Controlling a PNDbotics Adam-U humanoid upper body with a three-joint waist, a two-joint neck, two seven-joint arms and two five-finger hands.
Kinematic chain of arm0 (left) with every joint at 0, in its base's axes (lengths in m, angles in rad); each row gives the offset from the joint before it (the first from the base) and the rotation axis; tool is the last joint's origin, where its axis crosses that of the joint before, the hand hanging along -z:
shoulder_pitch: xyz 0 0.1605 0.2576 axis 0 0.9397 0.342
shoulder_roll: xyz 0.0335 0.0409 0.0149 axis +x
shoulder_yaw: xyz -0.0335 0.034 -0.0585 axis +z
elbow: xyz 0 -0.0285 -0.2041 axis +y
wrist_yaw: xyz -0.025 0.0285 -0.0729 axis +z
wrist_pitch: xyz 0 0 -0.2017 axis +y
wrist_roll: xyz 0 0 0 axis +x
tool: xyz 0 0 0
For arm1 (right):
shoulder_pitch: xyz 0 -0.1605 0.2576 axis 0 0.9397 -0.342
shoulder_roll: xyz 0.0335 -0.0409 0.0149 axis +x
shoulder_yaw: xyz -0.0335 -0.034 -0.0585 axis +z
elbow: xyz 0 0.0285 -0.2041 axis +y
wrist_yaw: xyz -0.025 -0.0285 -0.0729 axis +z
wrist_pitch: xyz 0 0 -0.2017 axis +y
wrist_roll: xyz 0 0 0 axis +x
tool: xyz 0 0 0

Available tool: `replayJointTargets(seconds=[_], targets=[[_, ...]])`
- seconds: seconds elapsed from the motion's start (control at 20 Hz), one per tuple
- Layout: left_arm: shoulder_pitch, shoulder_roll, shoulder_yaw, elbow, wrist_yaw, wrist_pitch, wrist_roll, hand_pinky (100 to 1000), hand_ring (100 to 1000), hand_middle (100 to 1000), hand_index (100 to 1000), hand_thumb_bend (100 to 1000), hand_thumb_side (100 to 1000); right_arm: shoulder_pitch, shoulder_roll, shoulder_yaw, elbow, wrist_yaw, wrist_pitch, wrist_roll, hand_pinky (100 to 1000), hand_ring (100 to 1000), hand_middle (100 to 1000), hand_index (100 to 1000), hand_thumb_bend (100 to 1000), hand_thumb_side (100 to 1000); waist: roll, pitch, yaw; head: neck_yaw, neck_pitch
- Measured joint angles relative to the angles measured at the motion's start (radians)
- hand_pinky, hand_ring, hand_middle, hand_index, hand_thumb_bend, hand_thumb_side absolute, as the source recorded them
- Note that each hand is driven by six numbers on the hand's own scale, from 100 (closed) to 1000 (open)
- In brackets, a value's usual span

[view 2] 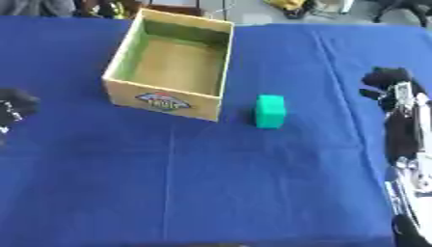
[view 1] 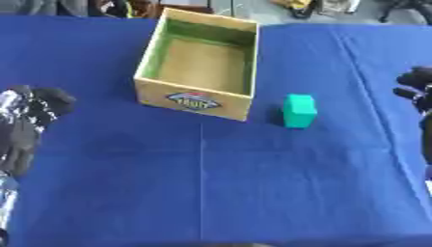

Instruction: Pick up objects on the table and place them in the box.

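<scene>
A tan box (view 1: pixel 194 100) with a green-tinted inside and a logo on its front wall stands open and empty at the upper middle of the blue-covered table (view 1: pixel 253 183). A small green block (view 1: pixel 299 110) stands upright on the cloth just right of the box's front corner, not touching it. My left hand (view 1: pixel 32 118) rests at the left edge, well left of the box, fingers relaxed and holding nothing. Over at the right edge my right hand (view 2: pixel 392 91) is also relaxed and empty, a good way right of the block.
The blue cloth shows fold creases and runs wide in front of the box and block. Beyond the table's far edge lie dark and yellow bits of clutter (view 1: pixel 295 6) on the floor.
</scene>
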Motion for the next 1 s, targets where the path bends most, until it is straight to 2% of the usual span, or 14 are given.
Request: replayJointTargets(seconds=[0.55, 1.0], targets=[[0.0, 0.0, 0.0, 0.0, 0.0, 0.0, 0.0, 839, 774, 611, 684, 401, 1000, -0.045, -0.123, 0.027, 0.005, 0.015, -0.022, 0.045, 742, 764, 674, 761, 100, 691, -0.002, -0.003, 0.01, -0.002, 0.0], [0.001, 0.0, 0.0, 0.0, 0.0, 0.001, 0.0, 839, 774, 611, 683, 399, 1000, -0.141, -0.271, 0.089, 0.038, 0.074, -0.082, 0.199, 778, 825, 762, 842, 100, 568, -0.001, -0.007, 0.016, -0.007, 0.001]])
